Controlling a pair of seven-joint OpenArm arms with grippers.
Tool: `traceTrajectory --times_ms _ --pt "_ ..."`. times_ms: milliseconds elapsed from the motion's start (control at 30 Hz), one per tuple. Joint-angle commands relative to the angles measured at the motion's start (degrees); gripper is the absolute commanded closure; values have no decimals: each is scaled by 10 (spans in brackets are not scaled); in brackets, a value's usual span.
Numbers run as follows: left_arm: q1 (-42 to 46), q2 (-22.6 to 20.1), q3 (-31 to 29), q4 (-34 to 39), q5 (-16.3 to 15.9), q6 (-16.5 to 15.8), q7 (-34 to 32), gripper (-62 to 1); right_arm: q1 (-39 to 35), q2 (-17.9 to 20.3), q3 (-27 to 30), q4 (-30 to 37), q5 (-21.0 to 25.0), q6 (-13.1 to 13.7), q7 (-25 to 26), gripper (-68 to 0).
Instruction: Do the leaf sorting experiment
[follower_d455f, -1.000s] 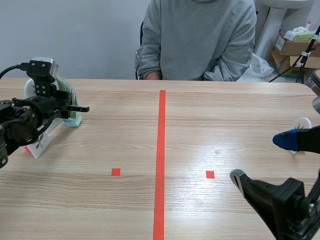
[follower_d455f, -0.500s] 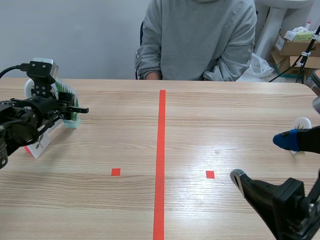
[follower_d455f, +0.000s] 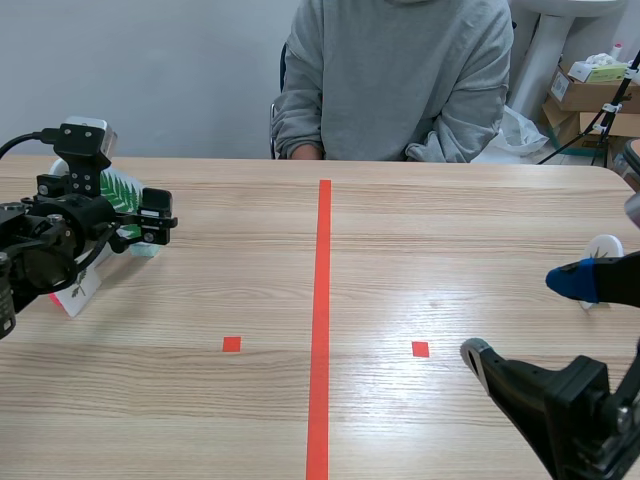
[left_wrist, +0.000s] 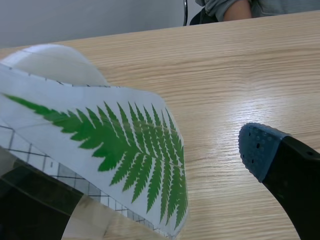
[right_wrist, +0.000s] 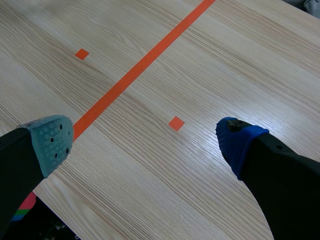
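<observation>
In the scene view the left gripper (follower_d455f: 145, 222) has opened partway since half a second ago, so the fern card (follower_d455f: 118, 190) at the table's (follower_d455f: 420, 250) left edge now shows its printed face rather than a thin green-striped edge; the right gripper (follower_d455f: 527, 320) has not shifted. A small card (follower_d455f: 76, 291) lies just below the left arm, a white disc (follower_d455f: 604, 246) sits near the right arm, and a person (follower_d455f: 400, 80) in a grey sweatshirt sits across the pale wood-grain tabletop. In the left wrist view the fingers stand apart: the glossy, curved white card with its green fern frond lies over the dark left finger, a grid pattern showing at the card's lower edge, while the blue dotted pad (left_wrist: 257, 150) of the other finger stays clear of the card, not touching it. I cannot tell whether the left finger presses the card. A smooth white rounded piece (left_wrist: 55, 62) rises just behind the card. In the right wrist view the fingers are spread wide over bare wood with nothing between them, the grey-green pad (right_wrist: 50, 140) on one side and a blue pad (right_wrist: 240, 142) on the other, the orange tape line (right_wrist: 140, 67) running ahead.
</observation>
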Motion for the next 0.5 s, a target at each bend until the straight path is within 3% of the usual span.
traceTrajectory --times_ms 0,467 --pt "2 -4 -1 19 -1 1 -4 -530 7 6 2 0 7 0 8 -585" --pt "174 -74 -9 222 -28 5 28 -529 7 6 2 0 7 0 9 -584"
